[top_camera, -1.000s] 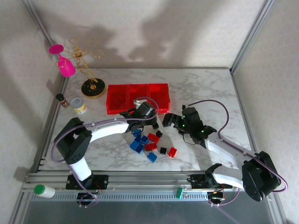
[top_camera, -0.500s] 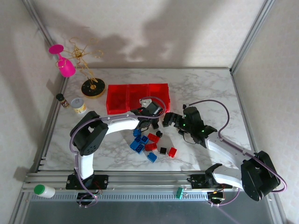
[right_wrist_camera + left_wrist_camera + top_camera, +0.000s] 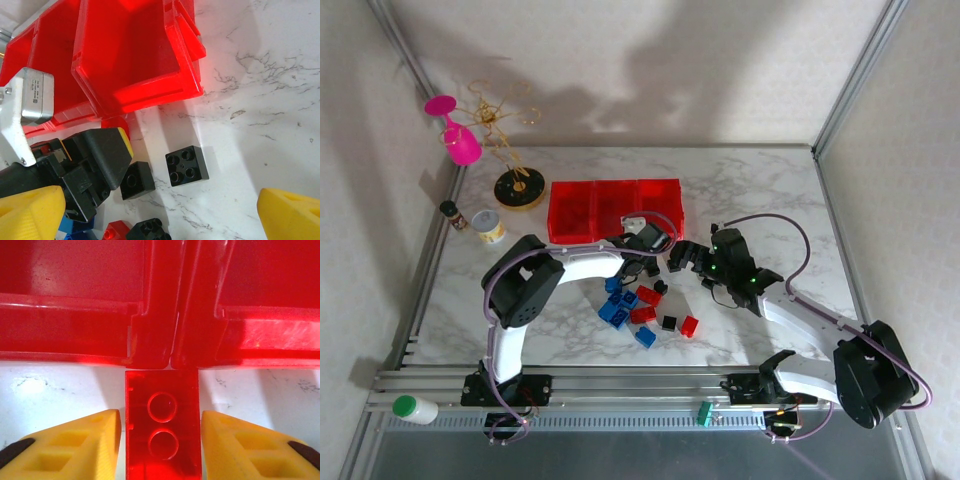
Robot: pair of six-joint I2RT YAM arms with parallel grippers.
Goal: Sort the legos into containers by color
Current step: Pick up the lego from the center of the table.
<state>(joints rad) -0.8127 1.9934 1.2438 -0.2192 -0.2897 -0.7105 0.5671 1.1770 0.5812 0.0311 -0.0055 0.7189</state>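
The left gripper (image 3: pixel 652 238) now sits against the near wall of the three joined bright red plastic bins (image 3: pixel 570 212). A second ago it was a little to the left and nearer the loose bricks. The left arm's elbow has also swung in from the far left toward the middle of the table.

In the left wrist view, the left gripper (image 3: pixel 160 436) has its yellow fingers (image 3: pixel 95 440) set narrowly around a translucent red two-stud oblong brick (image 3: pixel 162 432), closing in on both long sides but not yet holding it. The far end of the brick meets the bins' wall right at the seam between two compartments. From overhead these look like the middle and right ones.

The right gripper (image 3: pixel 686 257) has hardly moved over the last second and hovers just right of the left one. In the right wrist view, the right gripper (image 3: pixel 160 212) is spread wide, with one yellow fingertip at each lower corner. Below it a black square four-stud brick (image 3: pixel 186 166) lies on the marble table (image 3: pixel 260 110), near the right bin's corner. A second black brick (image 3: pixel 137 180) lies beside the left gripper's black finger housing.

The pile of blue, red and black bricks (image 3: pixel 638 306) lies as it did before, on the table in front of the bins.
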